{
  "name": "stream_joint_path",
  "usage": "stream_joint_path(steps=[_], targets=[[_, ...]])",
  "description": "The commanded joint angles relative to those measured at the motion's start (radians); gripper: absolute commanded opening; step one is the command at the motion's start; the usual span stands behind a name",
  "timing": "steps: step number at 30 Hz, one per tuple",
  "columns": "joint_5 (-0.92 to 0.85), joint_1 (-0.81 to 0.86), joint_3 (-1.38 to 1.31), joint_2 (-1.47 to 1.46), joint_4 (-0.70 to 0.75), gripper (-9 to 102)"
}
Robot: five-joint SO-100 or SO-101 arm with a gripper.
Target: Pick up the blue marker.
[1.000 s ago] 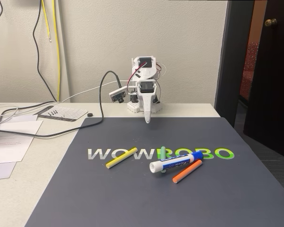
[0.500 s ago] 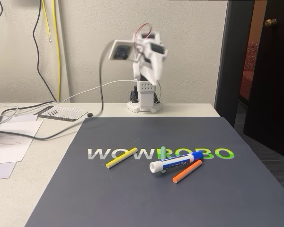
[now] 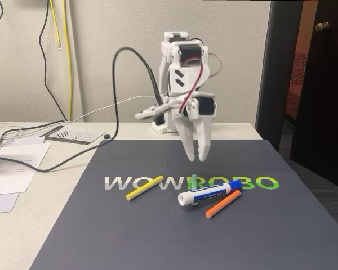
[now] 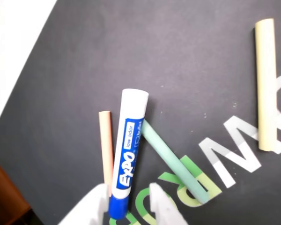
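gripper, slightly parted and holding nothing, hangs just above the blue marker lying below.

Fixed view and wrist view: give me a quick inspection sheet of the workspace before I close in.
Surface: dark mat on a pale table.
Job's things: blue marker lying flat, across the green stick.
Clutter: orange stick, yellow stick, papers.
Gripper: gripper open, hanging above the marker, empty.
Cables: black cable loops over the table.
Surroundings: wall, dark door at right.
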Motion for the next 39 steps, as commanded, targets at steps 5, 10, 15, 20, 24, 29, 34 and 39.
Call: stream_joint_path(steps=[5, 10, 15, 20, 24, 29, 34, 39], targets=[[-0.005, -0.023, -0.066, -0.071, 0.02, 15], [0.009, -0.034, -0.067, -0.14, -0.003, 17], [0.044, -0.052, -0.176, -0.238, 0.074, 18], [0.107, -0.067, -0.252, -0.272, 0.121, 18], [0.133, -0.077, -0.356, -0.307, 0.213, 20], [0.179, -0.089, -0.561, -0.391, 0.334, 21], [0.245, -0.112, -1.258, -0.758, 0.612, 21], [0.262, -0.129, -1.44, -0.882, 0.635, 28]])
